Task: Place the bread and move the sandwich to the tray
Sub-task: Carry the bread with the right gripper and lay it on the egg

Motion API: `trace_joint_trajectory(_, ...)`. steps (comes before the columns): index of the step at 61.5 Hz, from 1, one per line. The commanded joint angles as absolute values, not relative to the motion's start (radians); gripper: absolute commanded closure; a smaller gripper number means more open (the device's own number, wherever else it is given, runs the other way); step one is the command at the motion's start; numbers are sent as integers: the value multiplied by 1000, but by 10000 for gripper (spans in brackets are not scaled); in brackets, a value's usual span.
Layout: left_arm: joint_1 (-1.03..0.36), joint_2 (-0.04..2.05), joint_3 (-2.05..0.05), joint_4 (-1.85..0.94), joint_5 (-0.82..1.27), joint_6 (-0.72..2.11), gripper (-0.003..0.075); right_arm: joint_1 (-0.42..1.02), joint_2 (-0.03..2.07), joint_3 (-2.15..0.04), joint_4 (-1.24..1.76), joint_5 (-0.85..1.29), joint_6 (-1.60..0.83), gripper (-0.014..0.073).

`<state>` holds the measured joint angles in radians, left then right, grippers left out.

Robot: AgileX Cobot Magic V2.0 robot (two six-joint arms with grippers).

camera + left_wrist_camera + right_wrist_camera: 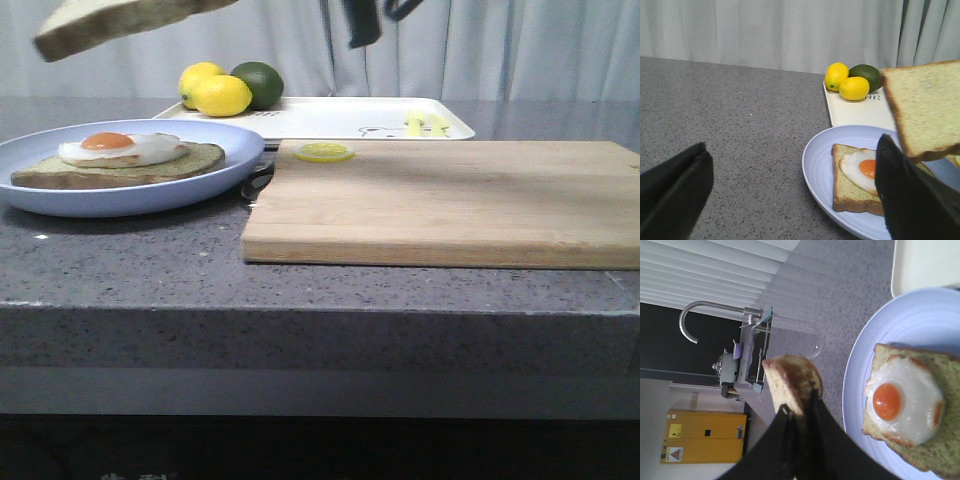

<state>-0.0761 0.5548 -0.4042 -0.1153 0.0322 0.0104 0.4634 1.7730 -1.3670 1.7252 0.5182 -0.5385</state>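
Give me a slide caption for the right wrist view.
Right gripper holds the plain bread edge-on above the blue plate with egg-topped toast.

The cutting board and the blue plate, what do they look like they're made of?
The cutting board looks like wood, perhaps bamboo: pale tan, matte, with fine straight grain lines running along its length. The plate under the egg toast looks like glazed ceramic or possibly melamine: a smooth, even pale-blue surface with a soft sheen on the rim. The pictures cannot settle which.
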Motion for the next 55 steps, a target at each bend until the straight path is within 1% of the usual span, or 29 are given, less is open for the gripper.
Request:
trace_joint_trajectory(1,-74,563,-440,-115,-55,7,80,501,1798,-1444,1835,505,-551,701)
trace_joint_trajectory(13,-74,563,-440,-115,-55,7,80,510,1884,-1459,1843,490,-551,695)
trace_joint_trajectory(23,-74,563,-440,-115,-55,7,80,510,1885,-1459,1784,463,-551,579)
trace_joint_trajectory(34,-74,563,-440,-115,-55,7,80,509,1885,-1459,1732,478,-551,483)
trace_joint_trajectory(43,-74,563,-440,-115,-55,7,80,500,1885,-1459,1695,496,-551,377)
trace_joint_trajectory(49,-74,563,-440,-115,-55,7,80,491,1885,-1459,1685,506,-551,319)
trace_joint_trajectory(55,-74,563,-440,-115,-55,7,80,478,1885,-1459,1680,524,-551,278)
